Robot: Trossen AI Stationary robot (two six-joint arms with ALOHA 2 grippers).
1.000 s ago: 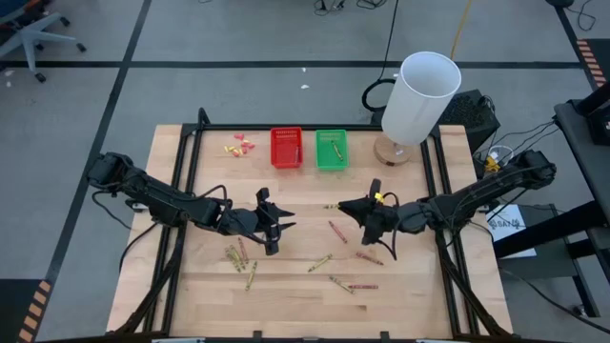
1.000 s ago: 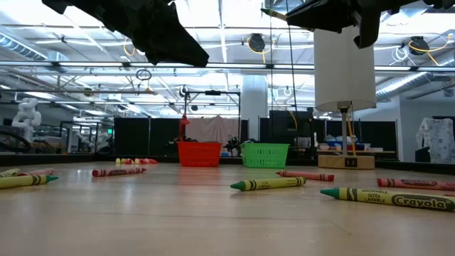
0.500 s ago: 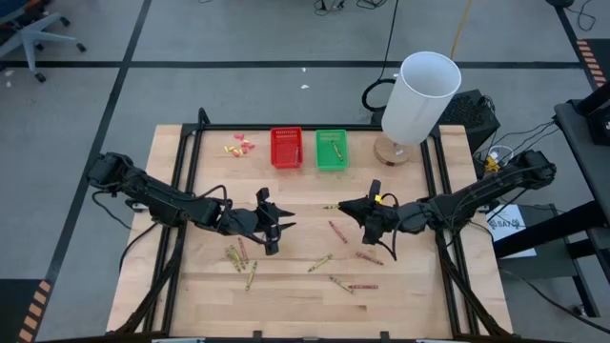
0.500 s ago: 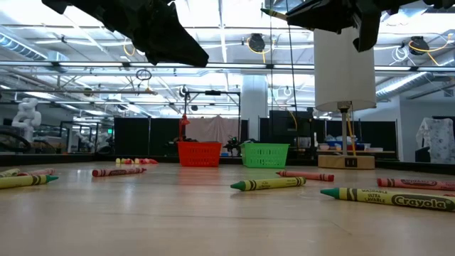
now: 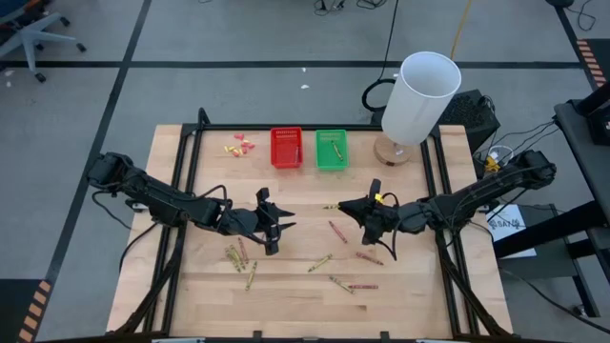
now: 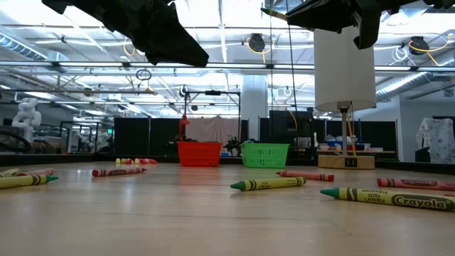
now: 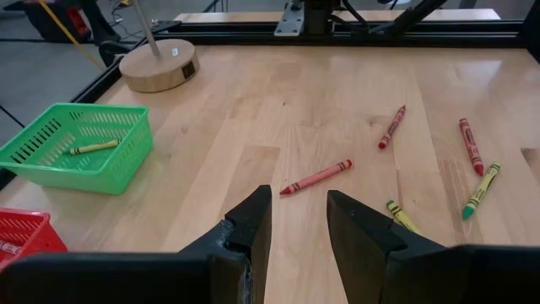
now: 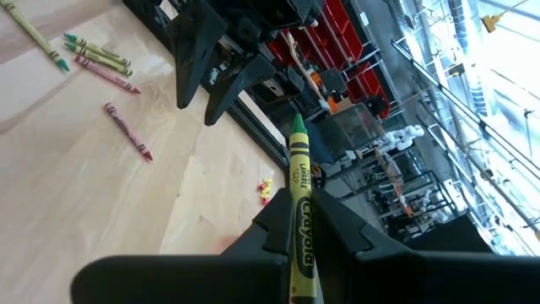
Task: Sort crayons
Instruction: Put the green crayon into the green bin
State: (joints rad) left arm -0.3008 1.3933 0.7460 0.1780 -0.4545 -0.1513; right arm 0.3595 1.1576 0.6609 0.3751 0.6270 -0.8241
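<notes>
**Right arm holding a yellow-green crayon above the sorting table**

A yellow-green crayon [image 8: 299,203] is sitting clamped between the fingers of the right gripper [image 5: 370,211], which is hanging above the middle of the wooden table [image 5: 410,295], right of centre. The remaining crayons [image 5: 319,262] are lying scattered over the front half of the boards: a cluster [image 5: 240,257] at front left, several reddish-brown and yellow-green sticks at front right. One yellow-green crayon is lying inside the green basket [image 5: 331,150], which is standing beside the red basket [image 5: 286,148] at the far edge; small yellow and pink scraps [image 5: 240,146] are lying left of the red basket. The left gripper [image 5: 272,224] is hovering left of centre, its fingers [image 7: 249,232] spread slightly apart and holding nothing. A white cylindrical lamp [image 5: 419,95] on a round wooden base is standing at the far right corner. Beyond the table, the low view is showing a large workshop hall with ceiling lights, dark partitions and shelving.
</notes>
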